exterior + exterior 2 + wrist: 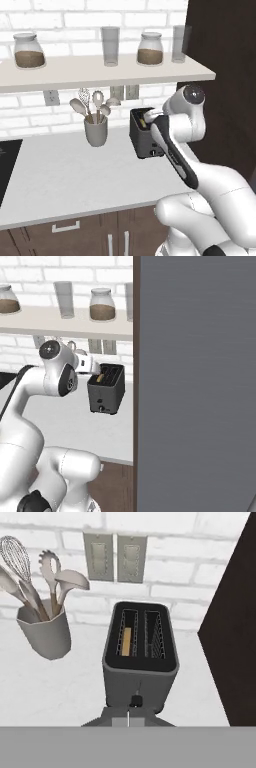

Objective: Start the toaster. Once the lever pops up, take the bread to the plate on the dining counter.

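The black two-slot toaster (140, 662) stands on the white kitchen counter (75, 175) near the brick wall, also seen as toaster (142, 137) and toaster (106, 388). The bread (126, 641) sits low in its left slot, a tan edge showing, and appears as bread (100, 377). My gripper (128, 719) is shut with nothing in it, and hangs just in front of and above the toaster's narrow front face, close to the small knob (135, 700). The plate and the dining counter are out of view.
A grey utensil cup (96, 131) with whisk and spoons stands left of the toaster. A shelf (100, 70) with jars and glasses hangs overhead. A tall dark cabinet side (235, 637) rises right of the toaster. A black cooktop (7, 165) lies far left.
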Tool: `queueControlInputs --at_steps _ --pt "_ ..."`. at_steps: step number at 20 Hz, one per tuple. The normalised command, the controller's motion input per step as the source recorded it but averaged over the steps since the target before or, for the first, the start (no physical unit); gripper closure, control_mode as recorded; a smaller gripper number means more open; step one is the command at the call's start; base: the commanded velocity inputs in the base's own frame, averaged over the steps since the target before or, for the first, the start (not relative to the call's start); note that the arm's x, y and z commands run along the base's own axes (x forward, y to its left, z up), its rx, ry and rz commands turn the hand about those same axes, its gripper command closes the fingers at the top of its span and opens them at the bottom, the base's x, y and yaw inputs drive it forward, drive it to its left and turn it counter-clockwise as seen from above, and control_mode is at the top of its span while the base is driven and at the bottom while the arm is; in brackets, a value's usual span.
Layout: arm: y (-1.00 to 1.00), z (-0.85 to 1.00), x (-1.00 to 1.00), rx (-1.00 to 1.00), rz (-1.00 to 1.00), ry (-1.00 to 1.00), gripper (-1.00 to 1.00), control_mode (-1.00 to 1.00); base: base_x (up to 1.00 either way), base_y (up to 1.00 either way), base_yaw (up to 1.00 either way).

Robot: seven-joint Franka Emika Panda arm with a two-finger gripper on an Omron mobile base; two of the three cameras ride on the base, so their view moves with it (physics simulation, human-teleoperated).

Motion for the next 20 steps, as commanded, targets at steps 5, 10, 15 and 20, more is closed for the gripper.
queueControlInputs --at_steps 5,10,15,20 --pt "0.16 -0.13 0.14 0.00 0.00 0.00 1.00 -1.00 0.00 0.00 0.00" --pt "0.06 -0.30 0.42 0.00 0.00 0.05 1.00 -1.00 0.00 0.00 0.00" --pt "0.00 -0.24 0.45 0.00 0.00 0.01 -1.00 -1.00 0.00 0.00 0.00" --pt "0.00 -0.13 0.30 0.00 0.00 0.00 -1.00 -1.00 0.00 0.00 0.00"
